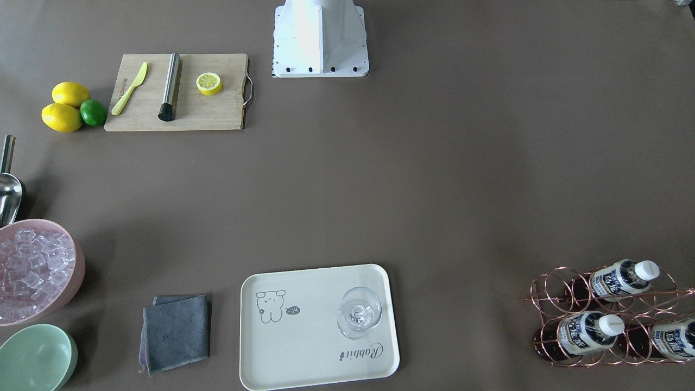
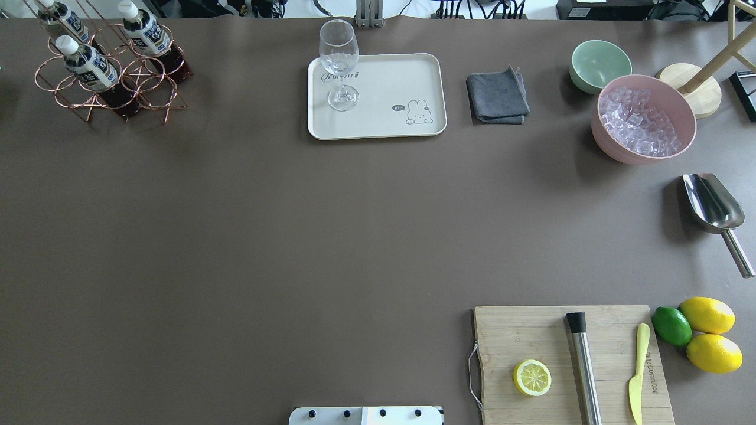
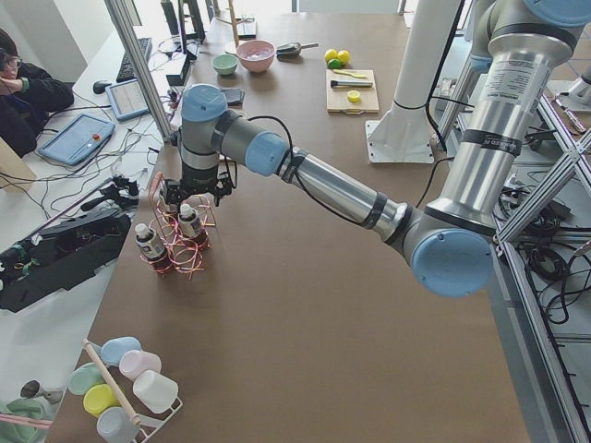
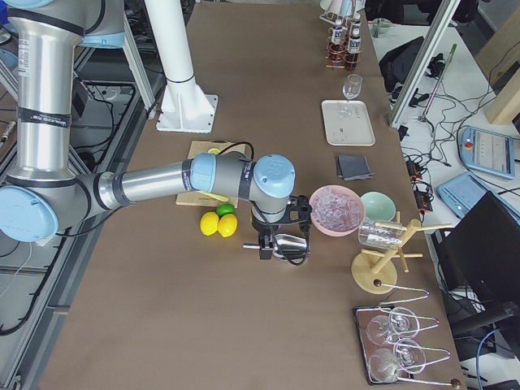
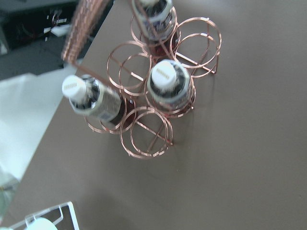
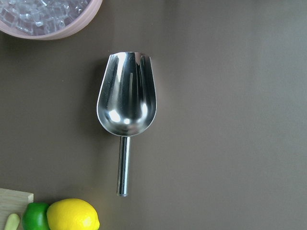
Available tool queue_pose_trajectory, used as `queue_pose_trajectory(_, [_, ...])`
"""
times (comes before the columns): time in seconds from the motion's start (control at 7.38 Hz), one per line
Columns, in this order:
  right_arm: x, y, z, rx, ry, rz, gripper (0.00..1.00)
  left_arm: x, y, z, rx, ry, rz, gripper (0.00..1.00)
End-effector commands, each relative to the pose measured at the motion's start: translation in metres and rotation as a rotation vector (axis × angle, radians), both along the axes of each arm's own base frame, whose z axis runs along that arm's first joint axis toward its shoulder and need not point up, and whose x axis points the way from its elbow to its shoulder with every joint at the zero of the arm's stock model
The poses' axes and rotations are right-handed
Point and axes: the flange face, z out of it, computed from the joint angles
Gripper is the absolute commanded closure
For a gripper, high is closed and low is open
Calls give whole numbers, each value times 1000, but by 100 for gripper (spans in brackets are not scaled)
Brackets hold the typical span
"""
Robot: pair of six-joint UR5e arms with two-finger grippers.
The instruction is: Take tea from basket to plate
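Note:
Three tea bottles stand in the rose-gold wire basket at the table's far left corner: one in front and two behind. The left wrist view looks down on the nearest tea and the basket's rings. My left gripper hovers just above the basket in the exterior left view; it is open. The cream plate lies at the far middle with a clear glass on it. My right gripper hangs over the metal scoop; it is open.
A grey cloth, a pale green bowl and a pink ice bowl sit right of the plate. A wooden cutting board at the near right carries a lemon half, a muddler and a knife. Lemons and a lime lie beside it.

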Motion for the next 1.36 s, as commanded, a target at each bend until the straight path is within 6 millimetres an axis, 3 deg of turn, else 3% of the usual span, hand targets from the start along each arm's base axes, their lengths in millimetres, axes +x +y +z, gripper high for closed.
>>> queue_pose_trajectory(0.0, [0, 0, 0, -1, 0, 1, 0, 54, -52, -58, 184, -45, 186, 2])
queue_pose_trajectory(0.14, [0, 0, 0, -1, 0, 1, 0, 72, -59, -54, 184, -44, 219, 3])
queue_pose_trajectory(0.27, [0, 0, -1, 1, 0, 1, 0, 79, -82, -53, 201, -60, 264, 3])
queue_pose_trajectory(0.41, [0, 0, 0, 0, -2, 1, 0, 78, -103, -54, 207, -73, 287, 3])
queue_pose_trajectory(0.68, [0, 0, -1, 2, -2, 0, 0, 44, -110, -61, 212, -77, 245, 3])
queue_pose_trajectory(0.81, [0, 1, 0, 1, 0, 0, 0, 39, -112, -58, 231, -90, 271, 3])
queue_pose_trajectory(1.22, [0, 1, 1, -1, -2, 0, 0, 45, -144, -46, 202, -99, 307, 3])
